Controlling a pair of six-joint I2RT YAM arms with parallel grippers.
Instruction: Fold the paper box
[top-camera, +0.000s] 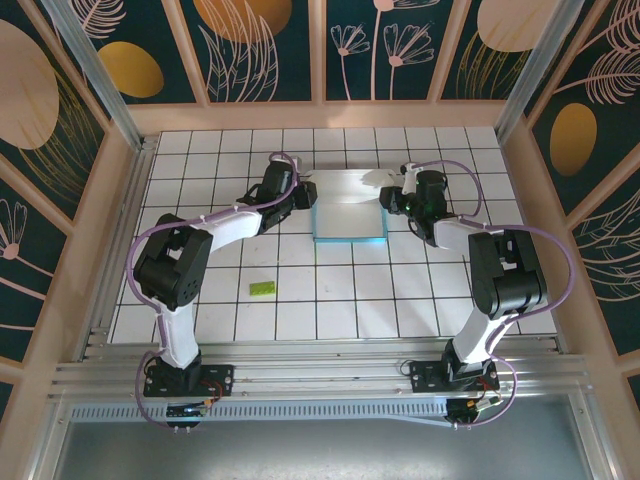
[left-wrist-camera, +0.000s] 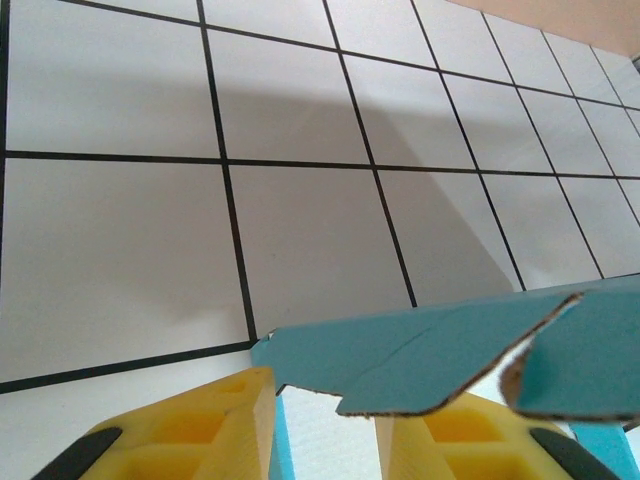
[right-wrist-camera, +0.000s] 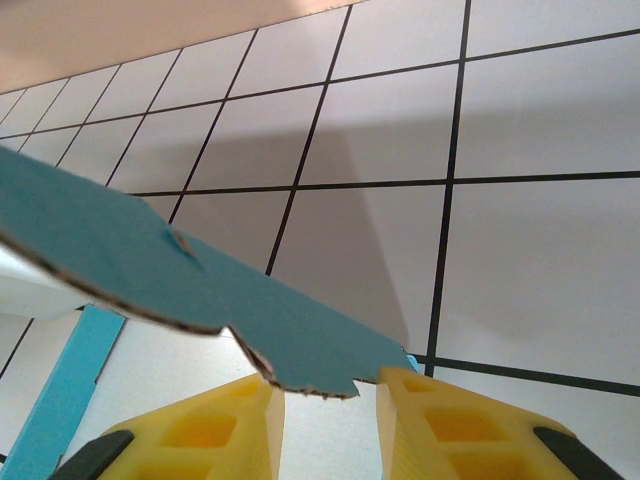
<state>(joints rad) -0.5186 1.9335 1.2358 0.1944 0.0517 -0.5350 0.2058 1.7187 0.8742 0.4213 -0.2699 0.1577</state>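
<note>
We are working on the end flaps of the paper box (top-camera: 348, 212), which is sitting at the far middle of the desk (top-camera: 300, 300) as a shallow tray with a blue wall already up along its near side. To do this step well, we are judging that both arms should be pressing their flaps inward together and evenly, so the box is not sliding or twisting on the tiles. The tips should be working low, close to the crease. Out at the ragged edge, card this thin looks likely to buckle.

The left jaws are standing partly apart at the box's left end, with a blue flap (left-wrist-camera: 420, 360) lying across the gap just past their tips. The right jaws are standing much the same at the right end, with another blue flap (right-wrist-camera: 130, 255) crossing theirs. Neither pair is clenched on the card. Whether the tips are actually touching it, we cannot tell.
</note>
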